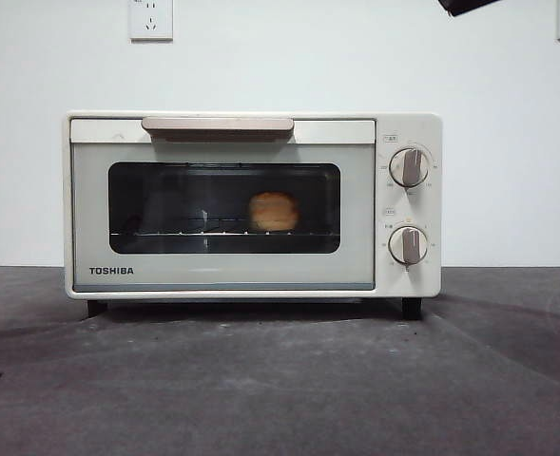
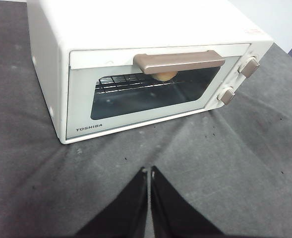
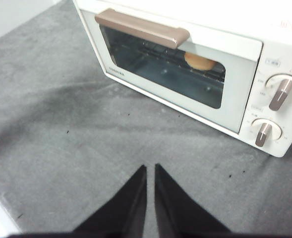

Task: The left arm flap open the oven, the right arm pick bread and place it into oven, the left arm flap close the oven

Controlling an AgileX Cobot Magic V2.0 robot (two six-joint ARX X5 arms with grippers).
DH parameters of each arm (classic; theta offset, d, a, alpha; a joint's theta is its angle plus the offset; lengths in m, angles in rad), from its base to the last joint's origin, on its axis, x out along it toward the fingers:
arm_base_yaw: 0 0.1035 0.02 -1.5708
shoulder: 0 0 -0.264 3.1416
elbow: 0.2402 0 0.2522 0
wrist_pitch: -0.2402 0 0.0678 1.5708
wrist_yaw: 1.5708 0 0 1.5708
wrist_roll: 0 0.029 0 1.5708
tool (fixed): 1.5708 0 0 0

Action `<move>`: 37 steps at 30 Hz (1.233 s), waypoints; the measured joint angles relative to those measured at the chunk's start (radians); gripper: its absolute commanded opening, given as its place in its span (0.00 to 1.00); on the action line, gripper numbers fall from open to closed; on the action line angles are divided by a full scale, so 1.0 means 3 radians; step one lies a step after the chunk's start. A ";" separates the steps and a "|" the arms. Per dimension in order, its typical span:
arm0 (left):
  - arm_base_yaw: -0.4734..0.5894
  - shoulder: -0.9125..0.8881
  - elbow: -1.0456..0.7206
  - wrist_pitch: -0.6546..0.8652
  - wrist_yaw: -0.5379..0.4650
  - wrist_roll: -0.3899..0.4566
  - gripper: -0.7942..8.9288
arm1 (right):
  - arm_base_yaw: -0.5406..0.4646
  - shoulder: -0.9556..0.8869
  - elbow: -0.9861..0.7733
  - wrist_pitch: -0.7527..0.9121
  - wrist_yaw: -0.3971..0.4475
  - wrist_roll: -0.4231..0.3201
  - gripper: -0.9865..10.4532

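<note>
Two pincers hang above the grey counter [image 1: 280, 380], both clear of the oven [image 1: 251, 204]. Leftmost, the left pincer [image 2: 149, 171] has its jaws pressed almost together, holding nothing, in front of the shut door. Behind the glass, the bread [image 1: 274, 211] lies on the wire rack [image 1: 222, 231], under the handle [image 1: 218, 124]. Rightward, the right pincer [image 3: 150, 168] is likewise nearly closed and empty, near the two knobs [image 3: 282, 91].
</note>
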 measured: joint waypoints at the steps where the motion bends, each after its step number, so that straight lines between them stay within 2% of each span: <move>1: 0.0000 0.0000 0.0000 0.0000 0.0000 0.0000 0.10 | 0.0000 0.0000 0.0000 0.0015 0.0000 0.0000 0.09; 21: 0.0000 0.0000 0.0000 0.0000 0.0000 0.0000 0.10 | 0.0000 0.0000 0.0000 0.0019 0.0000 0.0000 0.09; 24: 0.0008 -0.0060 0.0000 0.0032 -0.0025 0.0131 0.10 | 0.0000 0.0000 0.0000 0.0019 0.0000 0.0000 0.09; 27: 0.0069 -0.0191 -0.0014 0.0364 -0.0123 0.0298 0.10 | 0.0000 0.0000 0.0000 0.0019 0.0000 0.0000 0.09; 30: 0.0164 -0.0403 -0.0142 0.0900 -0.0384 0.0373 0.10 | 0.0000 0.0000 0.0000 0.0019 0.0000 0.0000 0.09; 34: 0.0280 -0.0698 -0.0561 0.1595 -0.0769 0.0421 0.10 | 0.0000 0.0000 0.0000 0.0019 -0.0001 0.0000 0.09; 37: 0.0350 -0.0881 -0.0888 0.1831 -0.0978 0.0427 0.10 | 0.0000 0.0000 0.0000 0.0019 0.0000 0.0000 0.09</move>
